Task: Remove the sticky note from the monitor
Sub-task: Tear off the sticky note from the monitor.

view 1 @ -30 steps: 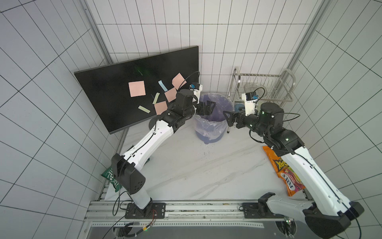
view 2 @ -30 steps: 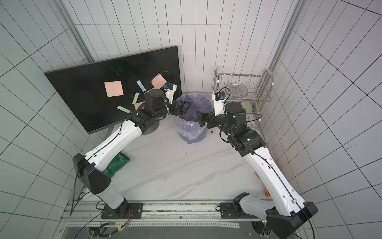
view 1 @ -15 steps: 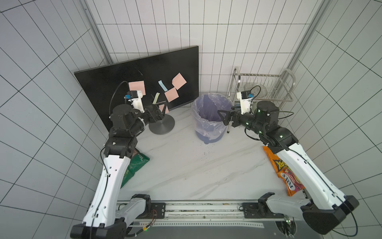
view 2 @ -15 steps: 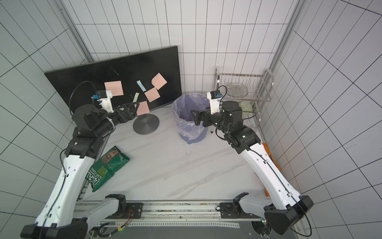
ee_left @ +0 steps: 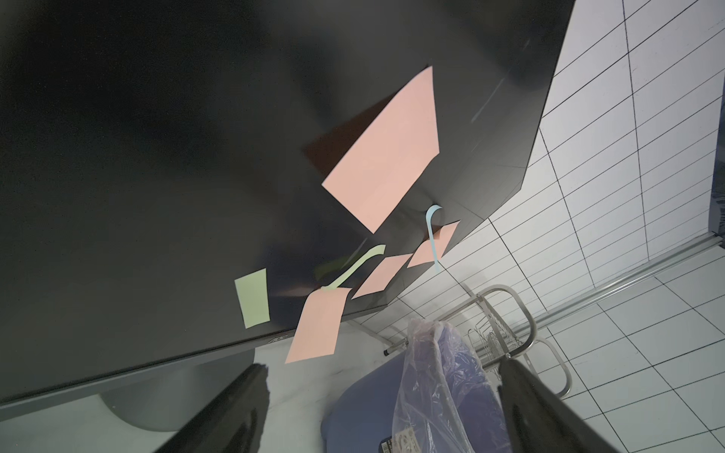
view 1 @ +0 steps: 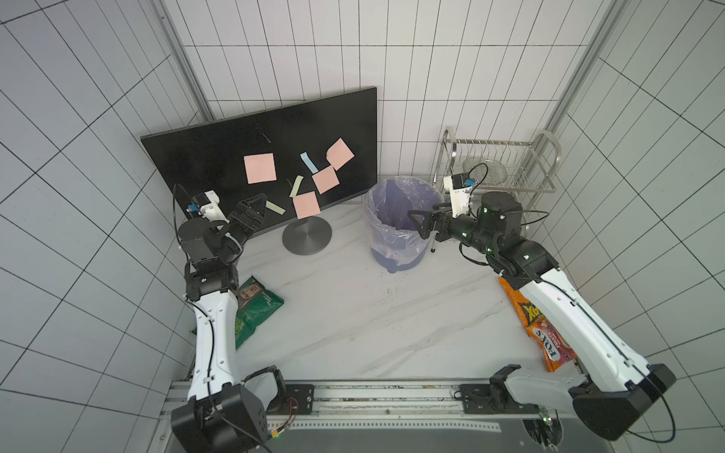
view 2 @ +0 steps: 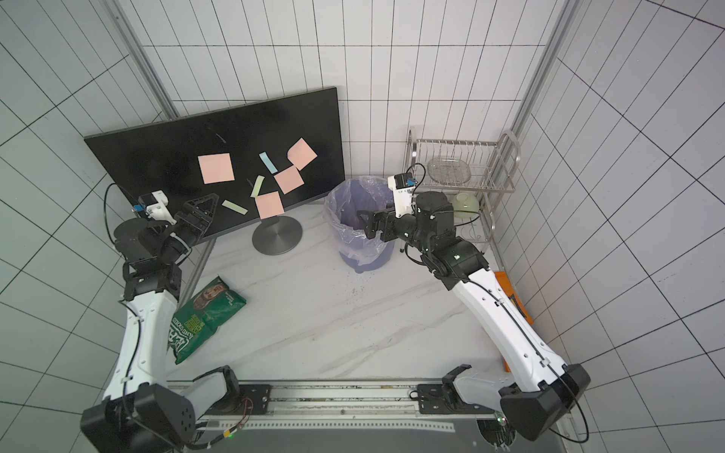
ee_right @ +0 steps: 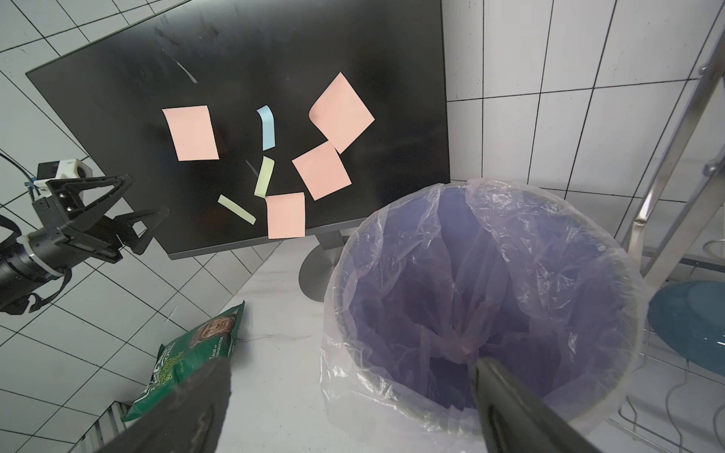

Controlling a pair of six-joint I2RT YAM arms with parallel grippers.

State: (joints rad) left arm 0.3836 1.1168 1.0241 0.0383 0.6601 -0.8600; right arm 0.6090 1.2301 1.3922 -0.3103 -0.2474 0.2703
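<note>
The monitor [view 1: 219, 157] is seen as black, dotted with pink sticky notes [view 1: 259, 168], yellow-green strips [view 1: 275, 208] and one blue strip [view 1: 309, 162]. The bin [view 1: 394, 259] is coloured purple-blue, the tabletop [view 1: 353, 313] veined white, the crisp packet [view 1: 257, 310] green.

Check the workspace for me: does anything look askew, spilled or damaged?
Yes. The lowest pink note hangs past the bottom edge of the monitor, and the blue strip curls away from it. Dark specks are scattered on the table beside the bin. The monitor also bears a pale streak.
</note>
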